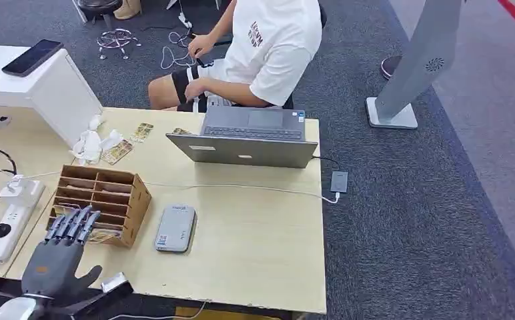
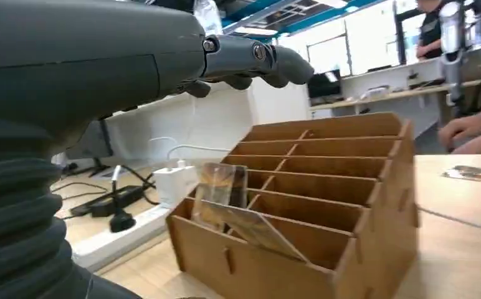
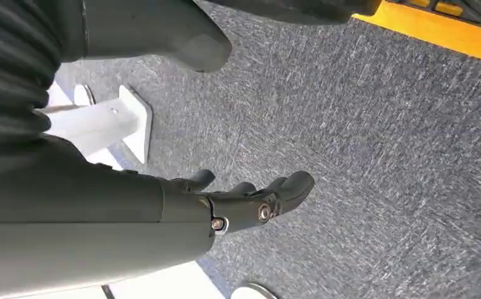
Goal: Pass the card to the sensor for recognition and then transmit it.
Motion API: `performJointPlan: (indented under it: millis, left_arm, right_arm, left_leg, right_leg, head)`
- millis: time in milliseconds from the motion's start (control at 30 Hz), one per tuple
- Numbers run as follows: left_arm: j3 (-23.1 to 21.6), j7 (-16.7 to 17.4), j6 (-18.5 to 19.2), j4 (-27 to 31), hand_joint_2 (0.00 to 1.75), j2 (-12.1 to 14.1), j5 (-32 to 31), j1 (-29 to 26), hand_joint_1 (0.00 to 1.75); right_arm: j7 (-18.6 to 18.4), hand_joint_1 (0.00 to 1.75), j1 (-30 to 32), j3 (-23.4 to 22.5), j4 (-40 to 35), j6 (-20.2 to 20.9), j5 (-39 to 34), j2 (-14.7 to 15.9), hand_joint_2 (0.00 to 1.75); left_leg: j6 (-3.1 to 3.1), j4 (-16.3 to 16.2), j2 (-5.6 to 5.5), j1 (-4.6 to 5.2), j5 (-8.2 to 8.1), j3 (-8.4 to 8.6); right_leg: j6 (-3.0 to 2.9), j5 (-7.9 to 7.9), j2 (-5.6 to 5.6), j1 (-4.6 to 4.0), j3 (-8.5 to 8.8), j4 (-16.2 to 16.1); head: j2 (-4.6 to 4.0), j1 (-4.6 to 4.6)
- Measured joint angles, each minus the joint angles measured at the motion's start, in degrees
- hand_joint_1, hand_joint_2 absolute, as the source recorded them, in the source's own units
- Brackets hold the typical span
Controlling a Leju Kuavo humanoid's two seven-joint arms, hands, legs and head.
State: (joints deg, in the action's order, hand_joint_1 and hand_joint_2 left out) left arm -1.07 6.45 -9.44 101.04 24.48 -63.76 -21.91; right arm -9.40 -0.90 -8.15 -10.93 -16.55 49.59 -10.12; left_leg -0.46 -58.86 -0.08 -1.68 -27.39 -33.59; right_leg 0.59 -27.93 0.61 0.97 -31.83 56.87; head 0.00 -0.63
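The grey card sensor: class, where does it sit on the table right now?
In the head view the grey card sensor lies flat on the wooden table, just right of the wooden slotted organizer and nearer the robot than the laptop.

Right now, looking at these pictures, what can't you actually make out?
- Print on the cards in the wooden organizer: blurred in the left wrist view, hidden by the left hand in the head view.
- Label on the grey sensor: too small.
- Seated person: head cut off by the top edge.
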Motion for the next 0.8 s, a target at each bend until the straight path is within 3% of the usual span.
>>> performJointPlan:
  millis: [333, 800]
  left_arm:
    - [6.1, -1.1, 2.3, -4.8, 1.75, -2.1, -0.7, 2.3, 0.00]
    - [9.0, -1.7, 2.9, -7.3, 1.75, -3.7, -1.0, 3.9, 0.00]
  right_arm:
    - [0.1, 0.00, -0.1, 0.0, 0.0, 0.2, 1.0, 0.0, 1.75]
    - [0.3, 0.00, -0.2, 0.0, 0.0, 0.8, 1.3, 0.0, 1.75]
  left_leg:
    - [0.00, 0.0, 0.00, 0.00, 0.00, 0.00]
    - [0.00, 0.0, -0.01, 0.00, 0.00, 0.00]
  right_leg:
    - [0.00, 0.00, 0.00, 0.00, 0.00, 0.0]
    - [0.00, 0.00, -0.01, 0.00, -0.01, 0.0]
  head:
    - [0.00, 0.02]
    - [0.00, 0.02]
